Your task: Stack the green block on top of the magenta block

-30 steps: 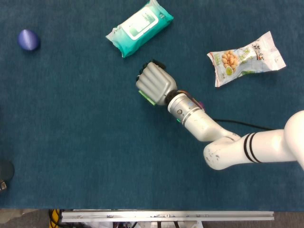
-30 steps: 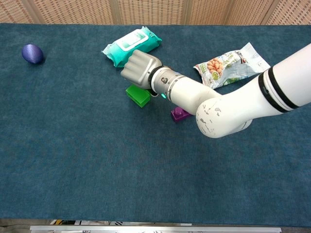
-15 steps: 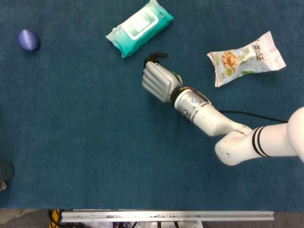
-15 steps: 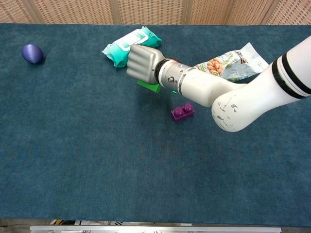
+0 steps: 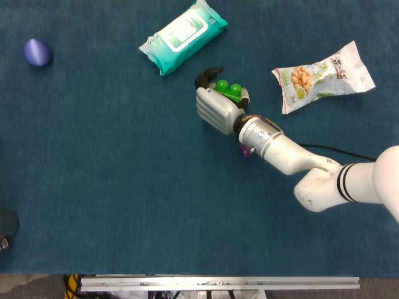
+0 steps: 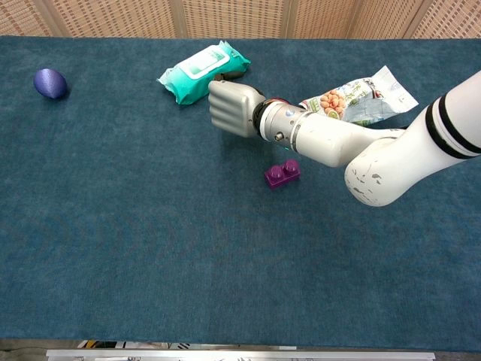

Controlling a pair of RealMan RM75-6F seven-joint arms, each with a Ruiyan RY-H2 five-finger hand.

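Right hand (image 5: pixel 216 107) curled round the green block (image 5: pixel 228 90), studs showing past the fingers in the head view; chest view hides it. Held clear of the cloth, likely for carrying. Magenta block (image 6: pixel 282 174) lies just beneath the forearm, uncovered. Left hand out of sight.

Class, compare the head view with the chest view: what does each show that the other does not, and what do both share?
Only the head view shows the green block, gripped in the right hand, plus a dark round object at the left edge. Only the chest view shows the whole magenta block, clear of the arm, and the wall panelling. Both share the wipes pack, snack bag and blue ball.
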